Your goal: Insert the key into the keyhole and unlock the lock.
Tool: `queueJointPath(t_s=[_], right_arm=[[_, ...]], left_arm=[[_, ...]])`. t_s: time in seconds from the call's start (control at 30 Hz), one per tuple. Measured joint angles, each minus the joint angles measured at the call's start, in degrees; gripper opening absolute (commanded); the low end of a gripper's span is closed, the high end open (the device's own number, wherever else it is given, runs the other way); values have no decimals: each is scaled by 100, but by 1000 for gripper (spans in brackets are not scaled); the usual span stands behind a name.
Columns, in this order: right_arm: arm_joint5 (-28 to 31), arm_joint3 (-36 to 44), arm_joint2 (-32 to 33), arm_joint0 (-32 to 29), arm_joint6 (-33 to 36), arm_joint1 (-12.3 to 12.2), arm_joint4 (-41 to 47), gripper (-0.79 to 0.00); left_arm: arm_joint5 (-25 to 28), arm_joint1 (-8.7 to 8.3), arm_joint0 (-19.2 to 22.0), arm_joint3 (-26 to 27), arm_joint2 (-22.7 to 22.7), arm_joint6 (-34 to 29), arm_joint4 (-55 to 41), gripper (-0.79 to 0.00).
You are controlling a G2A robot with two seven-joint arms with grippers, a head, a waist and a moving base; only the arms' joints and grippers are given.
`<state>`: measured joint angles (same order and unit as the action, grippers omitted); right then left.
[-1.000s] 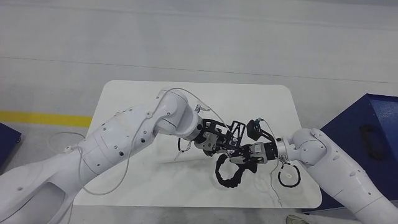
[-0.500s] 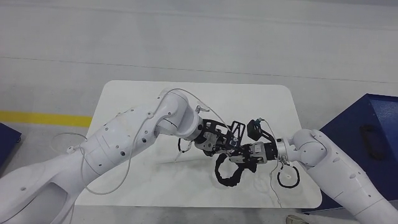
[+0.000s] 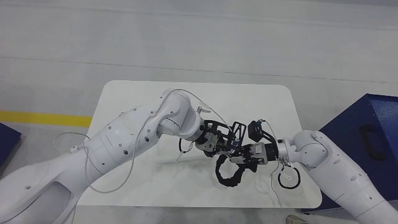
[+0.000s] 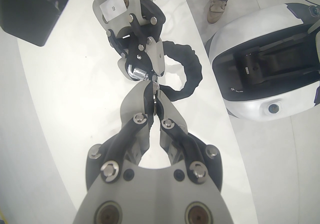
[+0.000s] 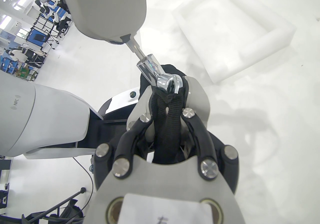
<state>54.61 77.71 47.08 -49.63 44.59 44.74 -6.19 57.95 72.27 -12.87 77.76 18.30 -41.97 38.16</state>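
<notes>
The lock is a black fabric-covered cable (image 3: 227,174) with a chrome cylinder head (image 5: 150,67). My right gripper (image 5: 166,85) is shut on the cable just behind that head and holds it above the white table (image 3: 155,180). My left gripper (image 4: 152,85) is shut on the key (image 4: 155,90). The key's blade (image 5: 136,48) meets the end of the cylinder (image 4: 136,73) and appears partly inside it. In the top view the two grippers meet tip to tip, left gripper (image 3: 227,143) and right gripper (image 3: 244,154), with the cable loop hanging above the table.
A shallow white foam tray (image 5: 237,42) lies on the table beyond the lock. A small black ring of cord (image 3: 289,177) lies near the right arm's wrist. A blue cabinet (image 3: 367,130) stands off the table's right edge. A thin white wire (image 3: 180,154) trails under the left arm.
My left gripper has sunk very slightly. Key and lock head stay together, and each gripper keeps its hold.
</notes>
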Motion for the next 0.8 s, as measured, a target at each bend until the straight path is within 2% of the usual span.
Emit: queueJointPath(t_s=[0.4,0.8], right_arm=[[95,-70,27,-10,97,4,179,-785],[146,-230,-47,93,312,42,461,-785]], left_arm=[[5,128,71,-180,-90,-192,-215,-785],[5,173,60,-216,-88,-209,-195,-785]])
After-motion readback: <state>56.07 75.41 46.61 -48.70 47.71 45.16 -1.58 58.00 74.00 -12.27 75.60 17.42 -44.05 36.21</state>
